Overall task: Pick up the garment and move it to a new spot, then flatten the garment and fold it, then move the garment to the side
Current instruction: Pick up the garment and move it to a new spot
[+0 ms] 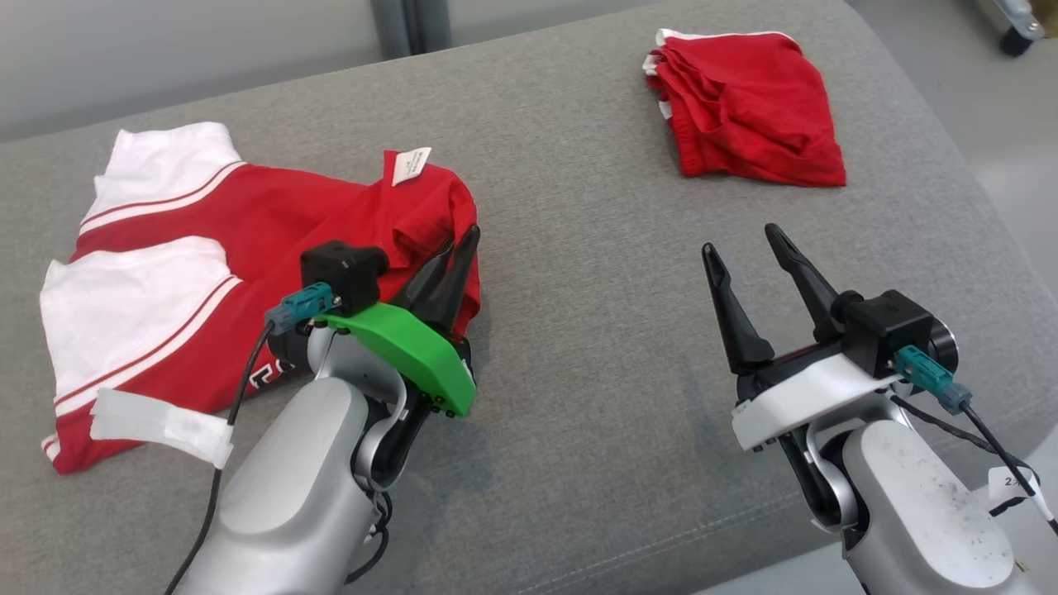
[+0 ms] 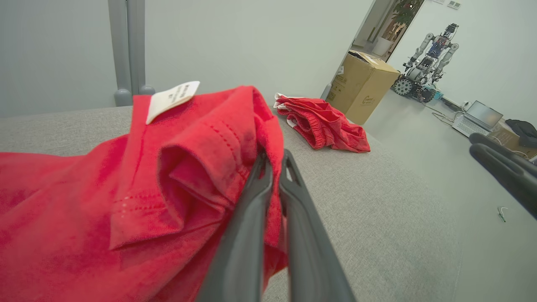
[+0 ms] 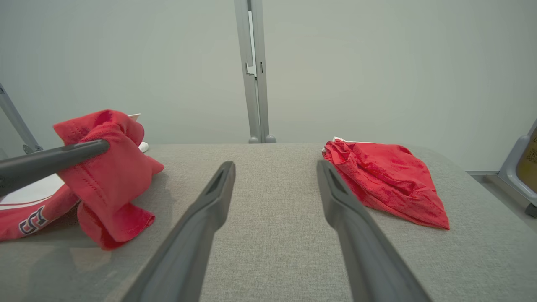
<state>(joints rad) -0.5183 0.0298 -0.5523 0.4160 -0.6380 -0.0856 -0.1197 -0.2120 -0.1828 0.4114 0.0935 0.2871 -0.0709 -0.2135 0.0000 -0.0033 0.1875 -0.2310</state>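
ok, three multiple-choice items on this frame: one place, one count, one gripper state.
1. Where on the grey fabric surface does the folded red cloth garment lie?
A. far right
B. near left
C. near edge, centre

2. How many red garments lie on the surface?
A. one
B. two
C. three

3. The left gripper is:
A. open above bare fabric
B. shut on the red shirt with white sleeves
C. shut on nothing

Answers:
1 A: the head view shows it at the far right.
2 B: only the shirt and the folded garment lie there.
3 B: its fingers pinch the shirt's red edge; the right gripper stands open.
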